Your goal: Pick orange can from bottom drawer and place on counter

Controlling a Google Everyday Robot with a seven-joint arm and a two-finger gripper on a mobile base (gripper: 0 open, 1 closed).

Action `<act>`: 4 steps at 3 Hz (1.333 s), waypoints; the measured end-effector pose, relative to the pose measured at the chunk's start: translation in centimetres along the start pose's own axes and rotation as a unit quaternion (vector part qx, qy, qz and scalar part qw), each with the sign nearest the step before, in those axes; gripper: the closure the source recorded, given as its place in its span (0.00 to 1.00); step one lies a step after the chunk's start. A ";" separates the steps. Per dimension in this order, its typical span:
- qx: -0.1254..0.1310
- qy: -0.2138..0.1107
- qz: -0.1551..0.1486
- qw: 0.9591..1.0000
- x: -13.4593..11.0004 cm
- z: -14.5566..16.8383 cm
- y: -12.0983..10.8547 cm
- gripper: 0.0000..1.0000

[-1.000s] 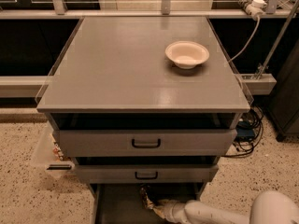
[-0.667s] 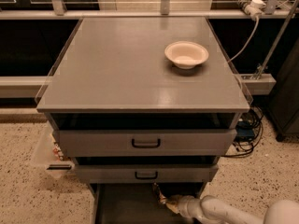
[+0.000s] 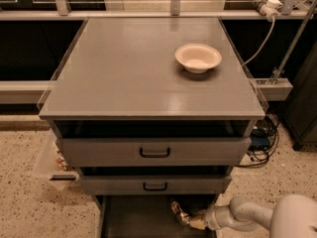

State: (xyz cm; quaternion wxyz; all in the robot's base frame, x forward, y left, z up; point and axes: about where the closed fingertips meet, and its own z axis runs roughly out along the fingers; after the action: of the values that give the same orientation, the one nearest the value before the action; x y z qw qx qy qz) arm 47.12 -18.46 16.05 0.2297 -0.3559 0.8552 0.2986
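Note:
The bottom drawer (image 3: 131, 219) stands pulled open under the cabinet, its dark floor showing. My gripper (image 3: 186, 217) reaches into it from the lower right, on a pale arm. It is shut on the orange can (image 3: 178, 211), a small orange-gold and brown can held tilted at the drawer's right side, just below the middle drawer's front. The counter (image 3: 133, 73) is the broad grey top above.
A white bowl (image 3: 198, 57) sits on the counter's right rear part. Two upper drawers with black handles (image 3: 154, 152) are partly open above the can. A clear bin (image 3: 52, 165) hangs at the cabinet's left. Cables lie on the floor at right.
The gripper and the can have shifted to the right inside the bottom drawer, towards its right wall. The bowl and the drawers have not moved.

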 end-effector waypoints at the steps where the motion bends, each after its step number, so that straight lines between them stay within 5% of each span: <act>1: -0.065 0.024 0.009 0.998 1.1 -0.1 0.9 1.00; 2: -0.109 0.009 0.011 0.994 0.4 -2.7 0.4 1.00; 3: -0.150 0.007 0.010 0.989 0.0 -3.2 2.3 1.00; 4: -0.149 0.007 0.009 0.989 0.0 -3.1 2.8 1.00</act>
State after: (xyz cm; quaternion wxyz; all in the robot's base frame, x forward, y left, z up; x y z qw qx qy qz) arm 44.52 -18.99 19.29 0.1650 -0.3806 0.8058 0.4226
